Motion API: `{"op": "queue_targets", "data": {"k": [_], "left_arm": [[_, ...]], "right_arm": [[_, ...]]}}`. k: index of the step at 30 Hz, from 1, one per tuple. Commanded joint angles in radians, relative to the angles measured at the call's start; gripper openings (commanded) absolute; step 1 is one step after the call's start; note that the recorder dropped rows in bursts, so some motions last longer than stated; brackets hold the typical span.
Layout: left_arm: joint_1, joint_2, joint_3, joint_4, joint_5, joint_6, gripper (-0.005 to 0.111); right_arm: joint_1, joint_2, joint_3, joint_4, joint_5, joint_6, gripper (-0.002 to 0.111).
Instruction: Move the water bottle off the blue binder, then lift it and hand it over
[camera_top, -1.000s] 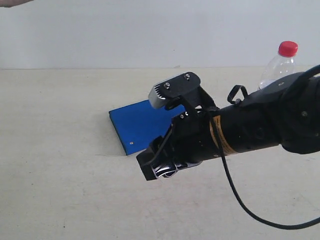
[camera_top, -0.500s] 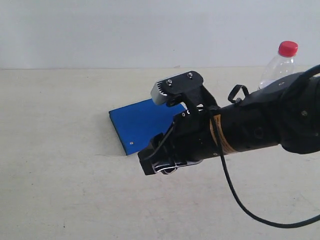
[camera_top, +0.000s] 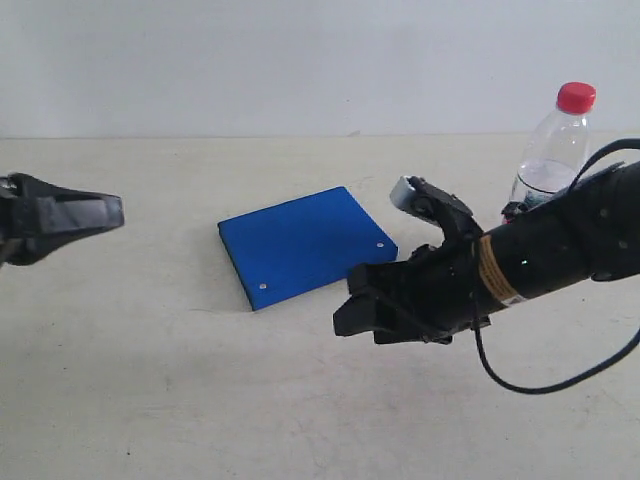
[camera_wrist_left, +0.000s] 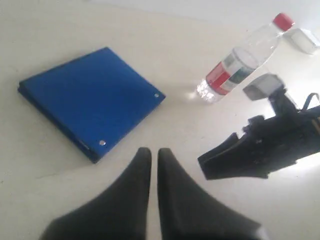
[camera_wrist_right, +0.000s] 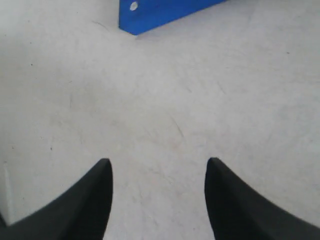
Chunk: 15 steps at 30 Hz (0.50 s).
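Nearest in the exterior view, at lower centre-right, the black right gripper (camera_top: 352, 302) hung low over the pale beige tabletop (camera_top: 200, 400). Its fingers were spread wide with nothing between them, and its wrist view showed only bare table in the gap. That open, lowered stance read as readiness to take hold of the flat bright-blue hard-cover binder (camera_top: 300, 245). The binder's near corner lay just beyond the fingertips, near but apart, at the top of the right wrist frame.

At the left edge of the exterior frame the black left gripper (camera_top: 100, 212) hovered well apart from the binder, its fingers pressed together on nothing, probably placed there to receive.

Farthest back, at upper right, the small clear plastic water bottle with a red screw cap (camera_top: 553, 150) stood upright on the table. It was off the binder and behind the right arm, away from either pair of fingers. The clearing step looked done; lifting had not yet begun.
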Motion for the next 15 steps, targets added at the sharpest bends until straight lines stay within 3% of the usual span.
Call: {"op": "queue_targets", "data": {"k": [1, 2, 3, 5, 12, 15], "left_arm": [[-0.002, 0.294, -0.015, -0.185, 0.028, 0.297, 0.022], [-0.002, 0.349, -0.037, -0.185, 0.044, 0.351, 0.030], [-0.008, 0.454, -0.094, -0.185, 0.087, 0.367, 0.049], [-0.020, 0.592, -0.223, -0.185, 0.175, 0.334, 0.065], [-0.043, 0.972, -0.707, -0.185, 0.133, 0.298, 0.063], [-0.043, 1.071, -0.856, -0.015, 0.092, 0.177, 0.063]], "right_arm": [[-0.083, 0.054, -0.071, -0.006, -0.150, -0.009, 0.050], [-0.083, 0.056, -0.080, -0.006, -0.153, -0.009, 0.050], [-0.081, 0.056, -0.092, -0.004, -0.155, -0.011, 0.050], [-0.081, 0.056, -0.094, -0.002, -0.125, -0.015, 0.050], [-0.081, 0.056, -0.094, -0.002, -0.182, -0.015, 0.050], [-0.081, 0.056, -0.094, 0.013, -0.204, -0.012, 0.050]]}}
